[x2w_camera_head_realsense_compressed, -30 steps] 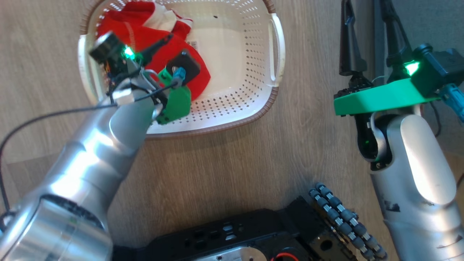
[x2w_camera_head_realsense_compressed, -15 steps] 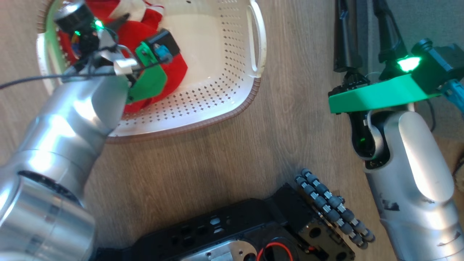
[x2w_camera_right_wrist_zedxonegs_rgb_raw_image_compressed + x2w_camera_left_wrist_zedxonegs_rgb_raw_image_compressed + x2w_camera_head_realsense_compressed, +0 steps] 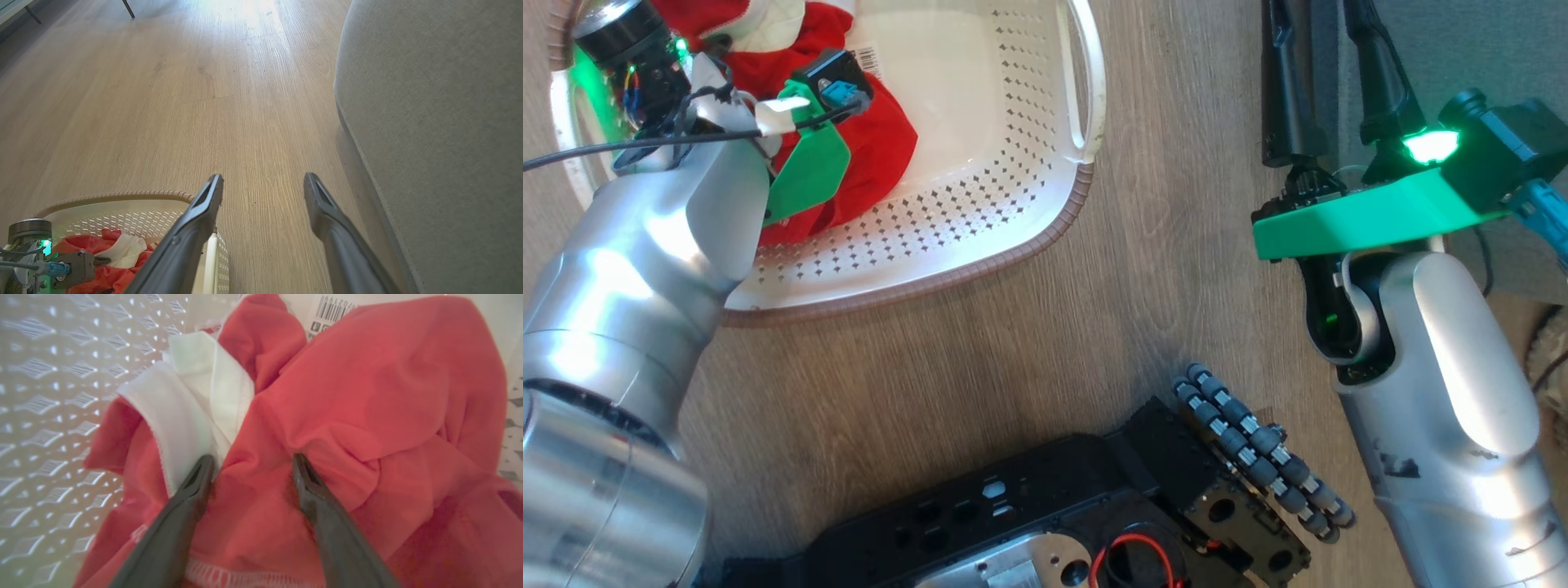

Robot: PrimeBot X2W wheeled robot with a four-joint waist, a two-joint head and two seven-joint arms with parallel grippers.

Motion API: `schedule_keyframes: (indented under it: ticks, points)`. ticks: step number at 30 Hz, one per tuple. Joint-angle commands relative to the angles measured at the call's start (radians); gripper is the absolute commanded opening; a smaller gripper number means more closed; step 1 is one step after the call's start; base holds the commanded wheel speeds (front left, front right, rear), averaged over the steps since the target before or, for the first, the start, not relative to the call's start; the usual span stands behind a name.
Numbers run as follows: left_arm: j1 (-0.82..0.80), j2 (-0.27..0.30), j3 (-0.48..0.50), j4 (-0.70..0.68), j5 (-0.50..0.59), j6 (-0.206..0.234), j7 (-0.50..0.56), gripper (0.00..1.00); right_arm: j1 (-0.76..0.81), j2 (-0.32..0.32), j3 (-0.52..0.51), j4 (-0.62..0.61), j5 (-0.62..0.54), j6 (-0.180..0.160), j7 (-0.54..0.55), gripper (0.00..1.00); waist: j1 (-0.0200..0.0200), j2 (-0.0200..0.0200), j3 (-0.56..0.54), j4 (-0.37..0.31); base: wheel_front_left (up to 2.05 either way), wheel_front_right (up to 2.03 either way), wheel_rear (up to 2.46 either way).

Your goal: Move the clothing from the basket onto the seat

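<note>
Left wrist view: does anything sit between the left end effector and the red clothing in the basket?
Nothing visible does. The left end effector is open, and its fingertips appear to rest on the red clothing, straddling a raised fold of it. The basket wall stands off to one side, not in between.

Red-and-white clothing (image 3: 367, 396) in a cream perforated basket (image 3: 980, 220) on wood-grain floor (image 3: 1013, 367).

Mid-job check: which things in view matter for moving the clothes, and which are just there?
Job: clothing; basket; seat; left gripper, open on the clothing; right gripper, open beside the seat.
Just there: floor; barcode sticker; robot base; dark furniture leg.
</note>
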Motion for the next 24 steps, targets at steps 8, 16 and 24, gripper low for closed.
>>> schedule_keyframes:
  ticks: [8,16,24]
  points:
    - [0.024,0.013,0.012,-0.005,-0.054,-0.028,-0.025,0.0,0.012,0.009,0.004,-0.03,0.006,0.007,-0.005,1.0,-0.0001,0.0,-0.023,0.013,0.0,0.0,0.0]
    - [0.095,-0.031,0.039,-0.005,-0.134,-0.036,-0.152,0.0,0.001,0.009,-0.026,-0.012,-0.033,0.007,-0.005,1.0,-0.0001,0.0,-0.102,0.054,0.0,0.0,0.0]
    - [0.169,-0.084,0.072,-0.02,-0.227,-0.038,-0.286,0.0,0.003,0.009,-0.035,0.013,-0.086,0.007,-0.005,1.0,-0.0001,0.0,-0.221,0.125,0.0,0.0,0.0]
